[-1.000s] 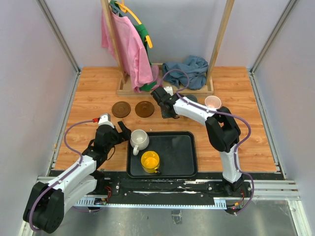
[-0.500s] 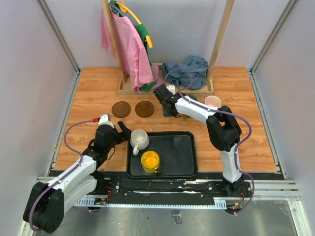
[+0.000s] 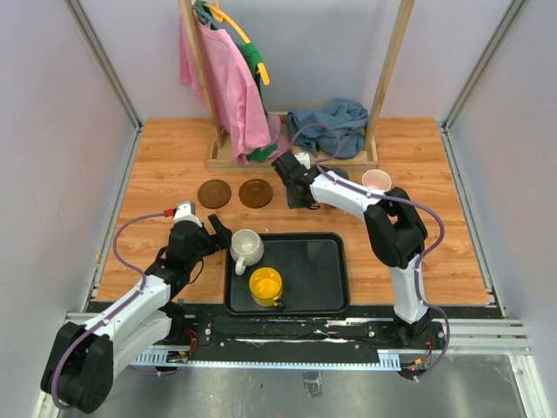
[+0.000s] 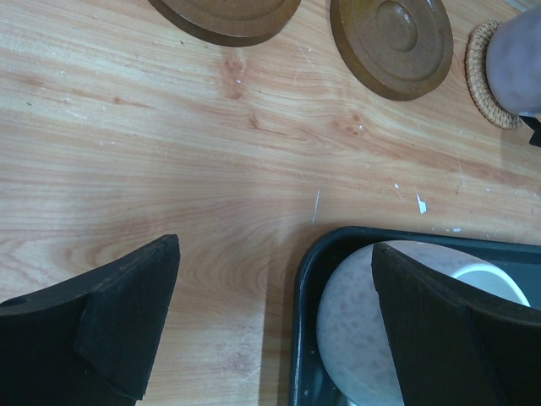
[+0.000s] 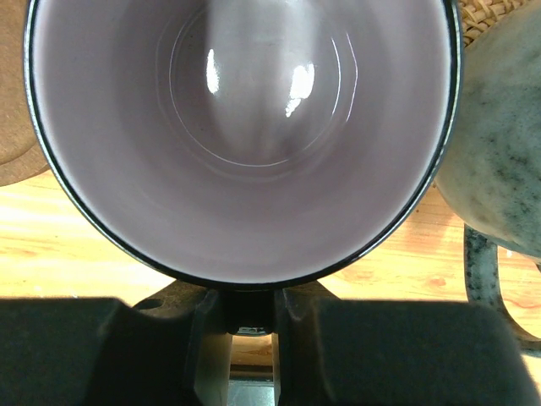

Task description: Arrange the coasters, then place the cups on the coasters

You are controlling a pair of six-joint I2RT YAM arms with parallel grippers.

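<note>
2 white arms [image 3: 139,300] w/ black joints, purple cables [image 3: 117,248], black fingers [image 4: 110,330]

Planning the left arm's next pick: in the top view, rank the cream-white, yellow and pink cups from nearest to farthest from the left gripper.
From the left gripper:
1. cream-white cup, right beside it, at the left end of the black tray.
2. yellow cup, on the tray's near side.
3. pink cup, far off to the right, beyond the tray.
</note>
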